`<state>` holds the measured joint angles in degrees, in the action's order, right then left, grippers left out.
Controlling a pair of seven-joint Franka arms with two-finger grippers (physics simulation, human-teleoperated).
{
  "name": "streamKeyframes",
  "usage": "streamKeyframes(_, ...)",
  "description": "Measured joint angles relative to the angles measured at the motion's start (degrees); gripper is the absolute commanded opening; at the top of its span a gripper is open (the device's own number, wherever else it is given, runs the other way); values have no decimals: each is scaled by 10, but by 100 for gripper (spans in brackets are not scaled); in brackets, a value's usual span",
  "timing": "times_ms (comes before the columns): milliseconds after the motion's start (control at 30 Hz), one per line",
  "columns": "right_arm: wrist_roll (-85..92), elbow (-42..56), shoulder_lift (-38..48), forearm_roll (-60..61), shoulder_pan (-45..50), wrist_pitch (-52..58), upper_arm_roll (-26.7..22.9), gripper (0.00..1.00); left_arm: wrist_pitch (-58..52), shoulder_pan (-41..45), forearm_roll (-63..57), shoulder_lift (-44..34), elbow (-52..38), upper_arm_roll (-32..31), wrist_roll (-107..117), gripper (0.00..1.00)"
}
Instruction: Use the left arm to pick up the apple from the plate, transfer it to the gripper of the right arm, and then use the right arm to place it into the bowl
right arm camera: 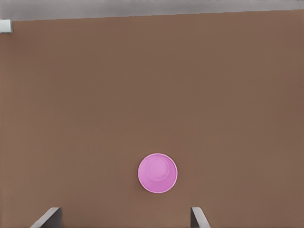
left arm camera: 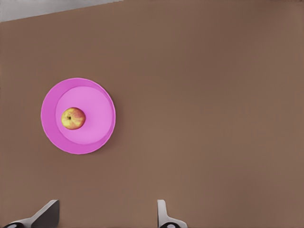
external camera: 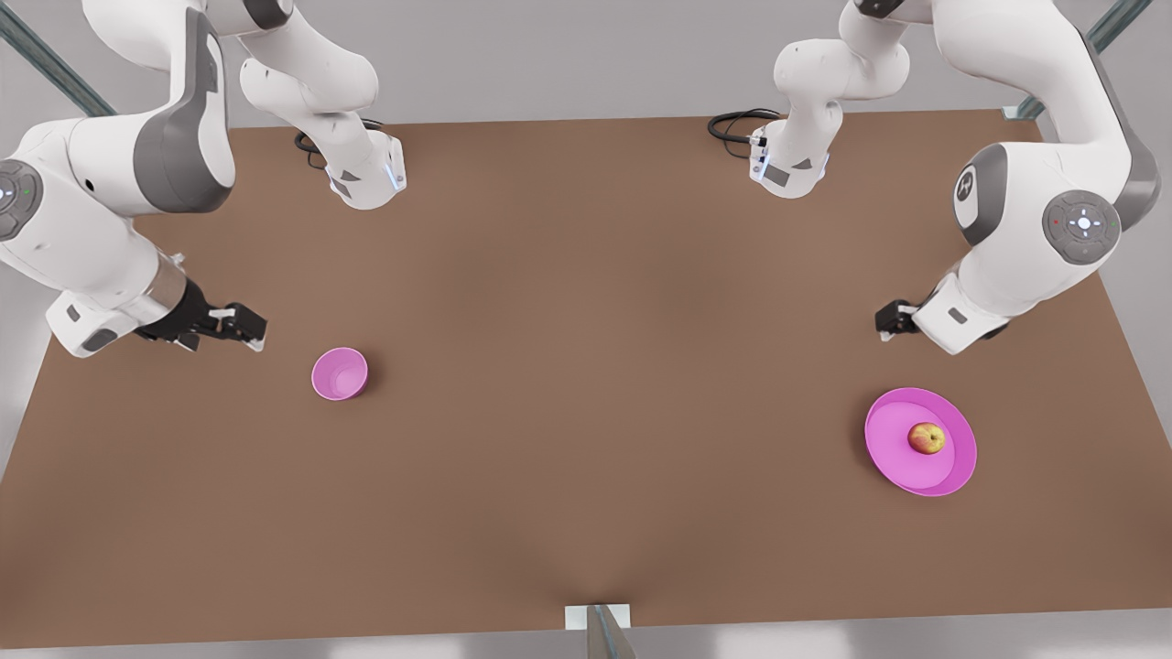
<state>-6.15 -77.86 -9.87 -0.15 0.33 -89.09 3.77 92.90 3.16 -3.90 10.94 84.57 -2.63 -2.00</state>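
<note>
Two end effectors hang above the brown surface (external camera: 586,366), fingers apart and empty: the left end effector (external camera: 893,320) near the plate (external camera: 893,458), the right end effector (external camera: 240,328) waiting near the bowl (external camera: 339,373). The apple (external camera: 927,438) sits on the plate. A centred, straight descent over the apple is advised, so the fruit is not rolled.

The front view looks steeply down on the whole brown table (external camera: 586,366) from its near edge, both arms included. The left wrist view looks down past the left gripper (left arm camera: 107,216) — its fingertips spread — onto the plate (left arm camera: 99,137). The right wrist view looks down past the right gripper (right arm camera: 126,218) onto the bowl (right arm camera: 157,173). Each shares its dish with the front view.
</note>
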Motion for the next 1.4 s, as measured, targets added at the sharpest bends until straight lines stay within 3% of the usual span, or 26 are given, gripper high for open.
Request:
streamKeyframes(200, 3, -1, -4, 0, 0, -13, 0, 100, 76, -50, 21, 96, 15, 59, 5, 100)
streamKeyframes(467, 9, 0, -4, 0, -2, -19, -1, 100, 224, -111, 49, 225, 18, 72, 10, 100)
streamKeyframes(800, 13, -1, -4, 0, -1, -20, -2, 100, 363, -115, 57, 302, 44, 68, 2, 100)
streamKeyframes(1200, 18, -2, -4, 0, -3, -19, -5, 100, 428, -128, 58, 351, 46, 69, -4, 100)
streamKeyframes(1300, 18, -2, -4, 0, -2, -19, -5, 100, 435, -129, 57, 356, 46, 69, -5, 81)
streamKeyframes(1400, 19, -2, -4, 0, -2, -19, -5, 100, 440, -129, 57, 358, 44, 69, -5, 81)
